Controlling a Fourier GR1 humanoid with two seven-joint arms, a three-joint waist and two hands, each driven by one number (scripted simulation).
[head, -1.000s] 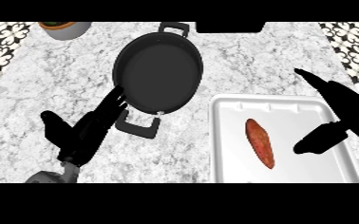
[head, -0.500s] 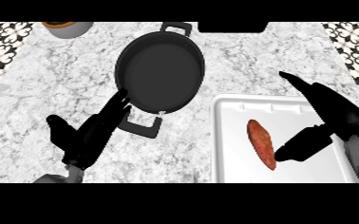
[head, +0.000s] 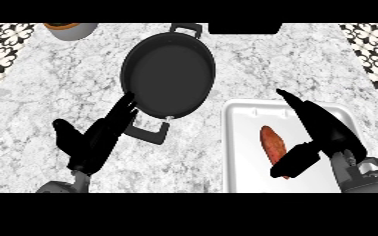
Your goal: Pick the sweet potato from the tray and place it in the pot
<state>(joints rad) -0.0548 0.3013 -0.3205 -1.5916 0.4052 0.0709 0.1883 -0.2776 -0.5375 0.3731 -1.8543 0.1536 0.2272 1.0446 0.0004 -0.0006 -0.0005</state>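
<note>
An orange-brown sweet potato (head: 272, 145) lies lengthwise on the white tray (head: 244, 145) at the lower right. My right hand (head: 325, 132) hovers over the tray just right of it, open: fingers stretched toward the far side, thumb (head: 295, 161) reaching across the potato's near end and covering it. A black pot (head: 168, 75) with two handles stands empty left of the tray. My left hand (head: 96, 140) rests open at the lower left, fingertips near the pot's rim and its near handle (head: 148, 131).
A grey bowl (head: 70, 29) with something orange in it stands at the far left corner. Patterned tiles border the marble counter at both far corners. A dark block (head: 244, 28) sits at the far edge behind the pot.
My right hand has moved left over the tray, and its thumb now reaches the sweet potato's near end. The left hand, pot and potato have hardly moved.
</note>
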